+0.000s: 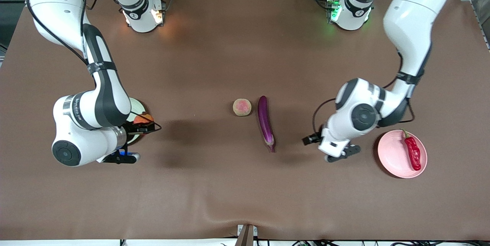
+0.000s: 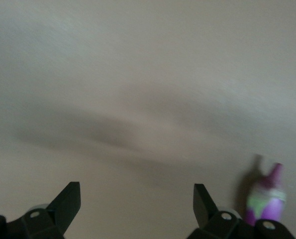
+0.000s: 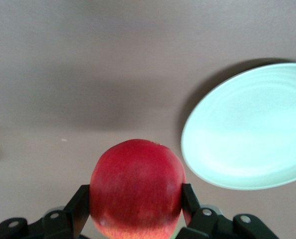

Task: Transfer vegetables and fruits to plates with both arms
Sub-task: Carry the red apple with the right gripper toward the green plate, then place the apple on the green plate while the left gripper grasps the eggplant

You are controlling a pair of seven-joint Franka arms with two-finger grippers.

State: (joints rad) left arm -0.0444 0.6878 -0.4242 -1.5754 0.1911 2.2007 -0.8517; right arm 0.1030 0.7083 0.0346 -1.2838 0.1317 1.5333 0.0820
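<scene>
Red and smooth-skinned, the apple point(image 3: 137, 189) sits clamped between the right gripper's point(image 3: 137, 206) fingers point(image 3: 78, 206) across its widest part, held up just at the edge of the pale green plate point(image 3: 247, 127); we judge it firm, fairly light and a little slippery, so a hold on the middle is the safe one. The left gripper point(image 2: 137, 206) has its fingers point(image 2: 68, 201) spread wide and empty, well above the bare bench point(image 1: 214, 184), between the eggplant and the pink plate. We expect that glossy eggplant to be stiff but slick and long, best taken near its middle so it does not tip. Taking the eggplant as our landmark, the tan-green blushed fruit point(image 1: 242, 107) lies just beside its farther end, toward the right arm's end; it looks round, dull-skinned and easy to pinch across. The pink plate point(image 1: 402, 154), well apart toward the left arm's end, already carries the chili pepper point(image 1: 412, 150).
</scene>
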